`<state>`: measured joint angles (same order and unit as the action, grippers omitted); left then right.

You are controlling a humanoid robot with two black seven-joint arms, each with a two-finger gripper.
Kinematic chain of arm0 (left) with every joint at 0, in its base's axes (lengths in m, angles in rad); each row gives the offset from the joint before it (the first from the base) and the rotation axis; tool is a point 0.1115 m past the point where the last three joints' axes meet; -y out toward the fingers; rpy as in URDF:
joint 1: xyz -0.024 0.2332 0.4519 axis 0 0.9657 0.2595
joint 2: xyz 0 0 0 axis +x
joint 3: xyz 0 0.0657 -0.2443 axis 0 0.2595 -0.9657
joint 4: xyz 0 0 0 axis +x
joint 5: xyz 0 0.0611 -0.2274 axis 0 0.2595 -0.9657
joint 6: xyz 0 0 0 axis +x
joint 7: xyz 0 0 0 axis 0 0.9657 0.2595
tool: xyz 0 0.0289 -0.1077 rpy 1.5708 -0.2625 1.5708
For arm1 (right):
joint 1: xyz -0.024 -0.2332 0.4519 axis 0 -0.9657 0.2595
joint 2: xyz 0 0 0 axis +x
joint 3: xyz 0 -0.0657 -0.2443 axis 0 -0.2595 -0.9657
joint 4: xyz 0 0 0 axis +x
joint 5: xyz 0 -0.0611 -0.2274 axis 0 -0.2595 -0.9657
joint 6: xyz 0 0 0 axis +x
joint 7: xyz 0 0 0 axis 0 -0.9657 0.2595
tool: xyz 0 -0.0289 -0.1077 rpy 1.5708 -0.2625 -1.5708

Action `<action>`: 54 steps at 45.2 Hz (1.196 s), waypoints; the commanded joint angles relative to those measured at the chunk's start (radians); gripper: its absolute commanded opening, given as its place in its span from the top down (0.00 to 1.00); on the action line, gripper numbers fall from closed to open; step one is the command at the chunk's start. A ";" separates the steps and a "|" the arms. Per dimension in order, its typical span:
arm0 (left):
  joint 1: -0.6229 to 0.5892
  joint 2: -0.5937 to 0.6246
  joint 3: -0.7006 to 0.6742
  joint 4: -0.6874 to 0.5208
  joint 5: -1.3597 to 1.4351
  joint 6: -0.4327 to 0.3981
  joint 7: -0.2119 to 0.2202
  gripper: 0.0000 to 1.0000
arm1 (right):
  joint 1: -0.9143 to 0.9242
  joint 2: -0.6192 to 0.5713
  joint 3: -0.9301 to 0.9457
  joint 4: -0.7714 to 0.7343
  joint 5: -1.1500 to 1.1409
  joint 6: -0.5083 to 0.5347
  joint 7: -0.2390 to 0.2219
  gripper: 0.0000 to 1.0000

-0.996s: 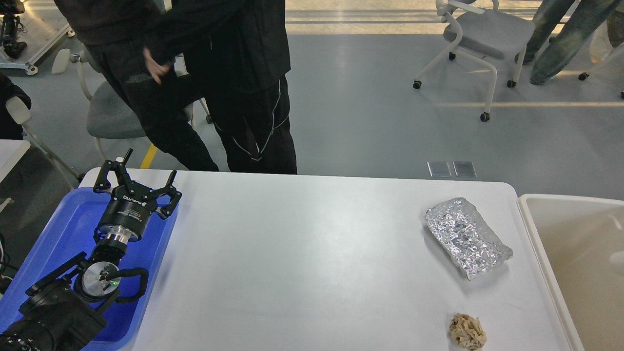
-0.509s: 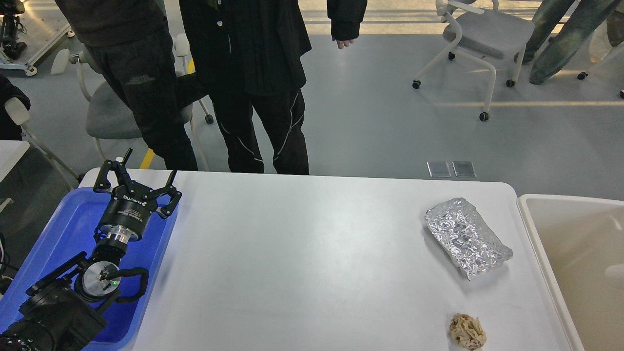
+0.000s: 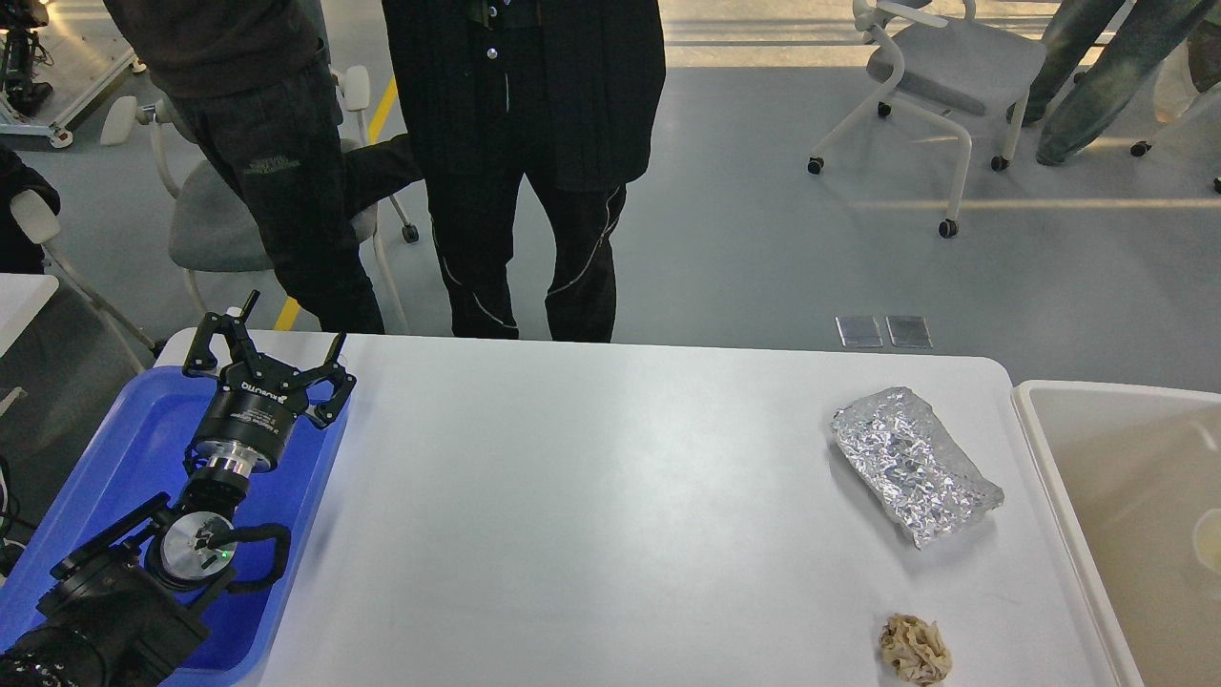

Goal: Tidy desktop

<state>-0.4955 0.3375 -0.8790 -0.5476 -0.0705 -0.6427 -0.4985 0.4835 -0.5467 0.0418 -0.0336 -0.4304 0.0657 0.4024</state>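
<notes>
Desktop with two loose items, left gripper held over the tray.

The left gripper (image 3: 270,348) is seen with its two fingers spread wide and nothing held between them, above the far edge of a blue tray (image 3: 114,448). The white desktop (image 3: 591,515) is stretched out to the right of the gripper, its far-left corner lying just beside the fingertips. A crumpled foil piece (image 3: 913,465) is found well apart from the gripper, far to its right, on the desktop. A crumpled brownish paper ball (image 3: 915,649) is placed nearer than the foil, at the front edge. A cream bin (image 3: 1126,534) is set beyond the desktop's right end. The right gripper is not seen.
</notes>
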 commanded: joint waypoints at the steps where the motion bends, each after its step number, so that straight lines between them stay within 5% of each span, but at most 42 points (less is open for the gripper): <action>1: 0.000 0.000 0.000 0.000 0.000 0.000 0.000 0.00 | 0.012 -0.002 0.003 -0.002 0.176 -0.026 0.000 0.00; 28: 0.000 0.000 0.000 0.000 0.000 0.000 0.000 0.00 | 0.050 -0.004 -0.017 -0.015 0.196 -0.029 0.007 0.00; 35: 0.000 0.000 0.000 0.000 0.000 0.000 0.000 0.00 | 0.076 -0.047 0.081 0.012 0.228 0.035 0.078 0.00; 45: 0.000 0.000 0.000 0.000 0.001 0.000 0.000 0.00 | 0.155 -0.159 0.283 0.188 0.285 0.184 0.108 0.00; 54: 0.000 0.000 0.000 0.000 0.001 0.000 0.000 0.00 | 0.127 -0.347 0.453 0.644 0.285 0.177 0.110 0.00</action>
<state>-0.4955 0.3375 -0.8790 -0.5476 -0.0695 -0.6427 -0.4986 0.6122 -0.7120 0.3059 0.2058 -0.1624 0.2084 0.4966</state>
